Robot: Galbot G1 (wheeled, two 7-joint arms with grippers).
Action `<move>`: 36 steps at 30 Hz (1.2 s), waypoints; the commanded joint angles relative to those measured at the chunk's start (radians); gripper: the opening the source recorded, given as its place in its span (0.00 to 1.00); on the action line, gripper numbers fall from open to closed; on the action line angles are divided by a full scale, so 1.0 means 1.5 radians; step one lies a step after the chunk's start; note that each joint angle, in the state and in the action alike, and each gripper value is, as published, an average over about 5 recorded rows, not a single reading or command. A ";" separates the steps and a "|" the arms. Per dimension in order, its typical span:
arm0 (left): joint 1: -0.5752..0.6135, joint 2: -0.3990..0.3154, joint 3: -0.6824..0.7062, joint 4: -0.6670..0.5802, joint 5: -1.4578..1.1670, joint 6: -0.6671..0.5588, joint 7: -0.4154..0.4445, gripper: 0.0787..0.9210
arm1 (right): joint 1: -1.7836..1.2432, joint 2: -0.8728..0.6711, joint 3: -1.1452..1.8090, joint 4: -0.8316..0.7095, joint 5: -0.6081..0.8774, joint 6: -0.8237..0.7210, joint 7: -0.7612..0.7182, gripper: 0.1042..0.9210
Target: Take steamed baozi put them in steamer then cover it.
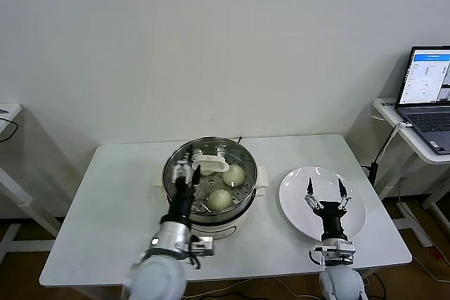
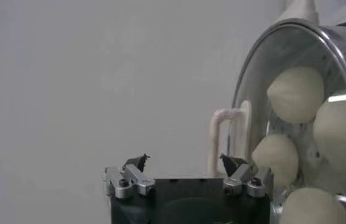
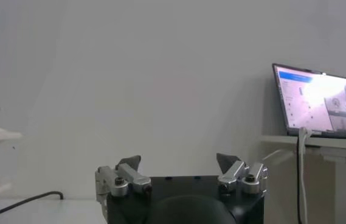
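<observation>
The steamer (image 1: 226, 220), a shiny steel pot on a cream base, stands mid-table. The cover (image 1: 211, 166), clear glass with a cream handle, lies on top of it. Through the glass I see steamed baozi (image 1: 234, 175), and in the left wrist view several pale buns (image 2: 295, 94) behind the lid. My left gripper (image 1: 188, 168) hangs open just beside the cover's handle (image 2: 227, 137), and nothing is between its fingers (image 2: 183, 159). My right gripper (image 1: 325, 186) stands open and empty over the white plate, also seen in its wrist view (image 3: 177, 159).
A bare white plate (image 1: 355, 205) lies right of the steamer on the white table (image 1: 119, 201). A side desk at the far right carries an open laptop (image 1: 429, 89), with cables hanging from it. A dark cable (image 3: 20, 204) lies on the table.
</observation>
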 commanded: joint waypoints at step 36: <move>0.109 0.020 -0.411 0.241 -0.901 -0.433 -0.028 0.88 | -0.024 -0.046 -0.072 0.057 0.128 -0.108 -0.003 0.88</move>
